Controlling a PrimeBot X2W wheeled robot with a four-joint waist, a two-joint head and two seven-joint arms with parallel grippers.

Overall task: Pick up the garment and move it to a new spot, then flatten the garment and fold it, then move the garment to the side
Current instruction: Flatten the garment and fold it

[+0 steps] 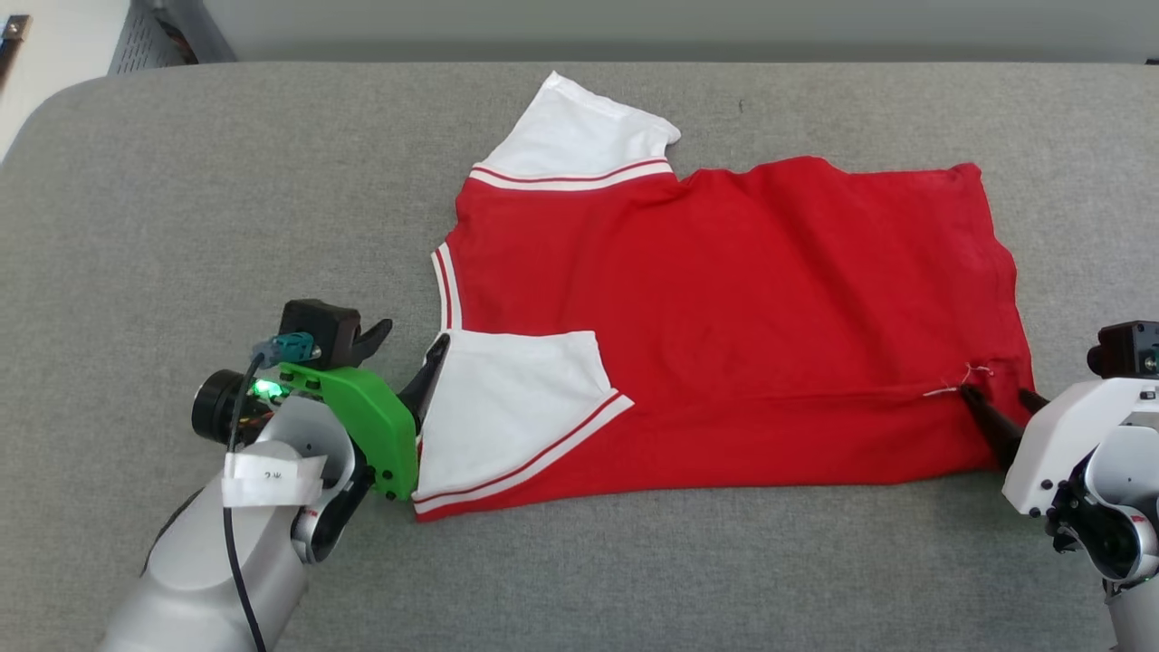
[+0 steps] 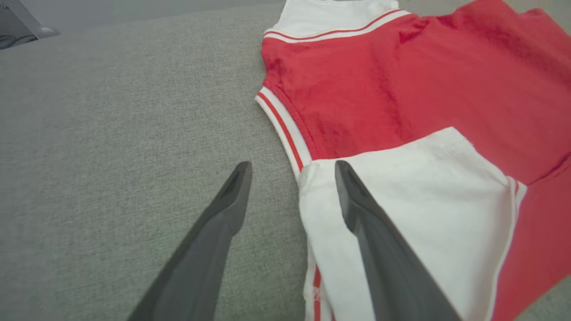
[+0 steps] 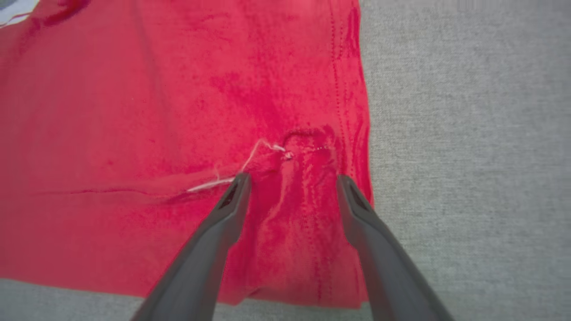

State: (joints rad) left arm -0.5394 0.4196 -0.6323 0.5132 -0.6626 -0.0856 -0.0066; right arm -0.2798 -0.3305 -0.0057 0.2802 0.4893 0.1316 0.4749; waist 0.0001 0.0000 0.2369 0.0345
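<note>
The garment (image 1: 724,299) lies spread on the grey table (image 1: 226,181), red side up, collar end to the left. Its near edge is folded over, so one white sleeve (image 1: 507,398) rests on the red body. The other sleeve (image 1: 579,127) points to the far side. My left gripper (image 1: 412,337) is open at the folded sleeve's left edge; in the left wrist view (image 2: 292,167) one finger is over the sleeve (image 2: 424,200) and one over bare table. My right gripper (image 1: 996,394) is open over the folded hem corner (image 3: 308,147), holding nothing.
A loose white thread (image 3: 223,180) trails from the hem by the right fingers. The table's rounded far-left corner (image 1: 54,118) and back edge are in view, with a grey perforated object (image 1: 145,36) beyond. Bare grey surface surrounds the garment.
</note>
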